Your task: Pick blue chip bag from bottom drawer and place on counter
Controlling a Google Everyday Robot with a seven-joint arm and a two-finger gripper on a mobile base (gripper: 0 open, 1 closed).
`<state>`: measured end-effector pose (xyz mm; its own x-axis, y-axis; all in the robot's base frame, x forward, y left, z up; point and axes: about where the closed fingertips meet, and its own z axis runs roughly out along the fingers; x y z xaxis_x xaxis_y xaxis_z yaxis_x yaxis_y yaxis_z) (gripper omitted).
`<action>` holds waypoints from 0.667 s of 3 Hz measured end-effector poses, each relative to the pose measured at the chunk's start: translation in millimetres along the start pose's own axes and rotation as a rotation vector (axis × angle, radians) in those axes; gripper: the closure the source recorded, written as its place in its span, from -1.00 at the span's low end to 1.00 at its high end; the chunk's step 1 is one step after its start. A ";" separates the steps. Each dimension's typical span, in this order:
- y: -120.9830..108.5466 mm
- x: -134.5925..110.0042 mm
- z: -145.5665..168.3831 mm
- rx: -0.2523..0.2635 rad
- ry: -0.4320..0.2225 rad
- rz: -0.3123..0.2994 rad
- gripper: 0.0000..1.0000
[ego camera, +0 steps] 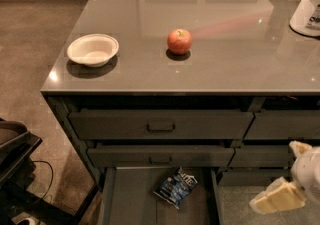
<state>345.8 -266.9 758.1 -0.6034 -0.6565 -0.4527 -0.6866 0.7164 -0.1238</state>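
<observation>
The blue chip bag (176,187) lies crumpled on the flat floor of the pulled-out bottom drawer (131,204), near its back middle. The glossy grey-brown counter (225,54) spans the cabinet above it. My gripper (288,174) is at the lower right, to the right of the drawer and about level with the bag. Its cream fingers (277,198) stand apart with nothing between them. It is well apart from the bag.
A red-orange apple (179,41) and a white bowl (93,49) sit on the counter. A white container (307,8) stands at the counter's far right. Two shut handled drawers (161,125) are above the open one. Dark equipment and a cable (17,169) are on the floor at left.
</observation>
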 end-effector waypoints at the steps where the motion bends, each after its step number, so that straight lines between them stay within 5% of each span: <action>1: 29.2 35.3 64.7 -0.080 -0.095 0.142 -1.00; 2: 43.1 52.7 117.7 -0.089 -0.171 0.247 -1.00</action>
<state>332.1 -242.7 625.0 -0.6846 -0.4105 -0.6024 -0.5650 0.8209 0.0827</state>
